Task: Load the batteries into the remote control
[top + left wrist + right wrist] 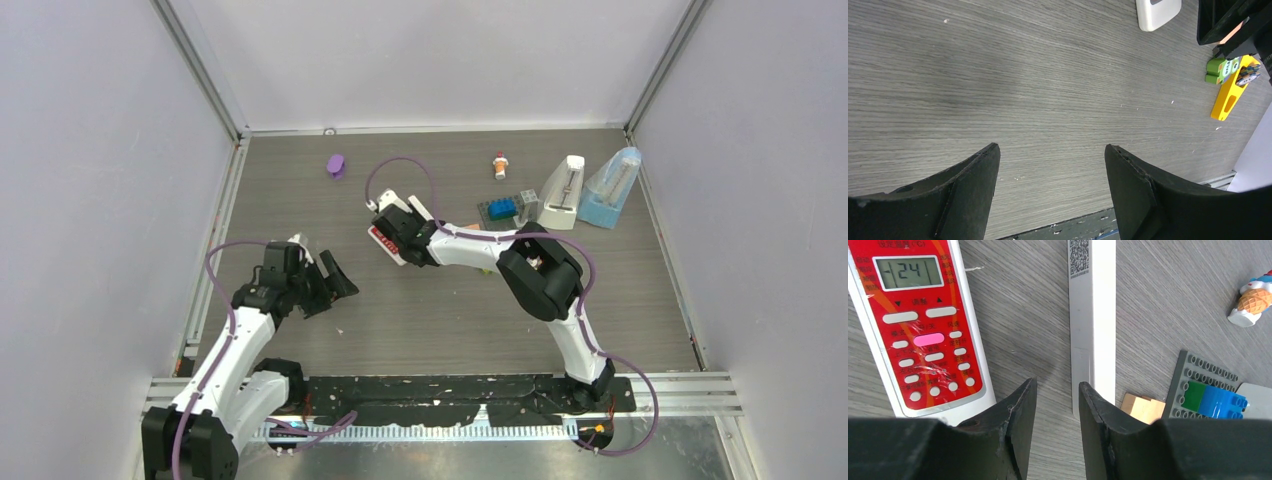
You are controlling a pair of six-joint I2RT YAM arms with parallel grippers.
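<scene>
Lower centre of the right wrist view, right gripper [1057,390], jaws a narrow gap apart on nothing, hangs beside the red remote control [923,325] at upper left. Left gripper [1051,150] gapes wide, empty. No batteries visible; finding 1 looks next. Display [909,271] reads 24; white strip [1093,315] bears a QR code [1078,257].

Likely robotics lab cell: pale plain walls [100,150], aluminium frame posts [200,70] around grey wood-grain table [430,320].

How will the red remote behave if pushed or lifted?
Probably stiff: the red remote looks like a hard plastic slab. Lying flat on the table, it should slide, not roll. Its glossy face may be slippery.
</scene>
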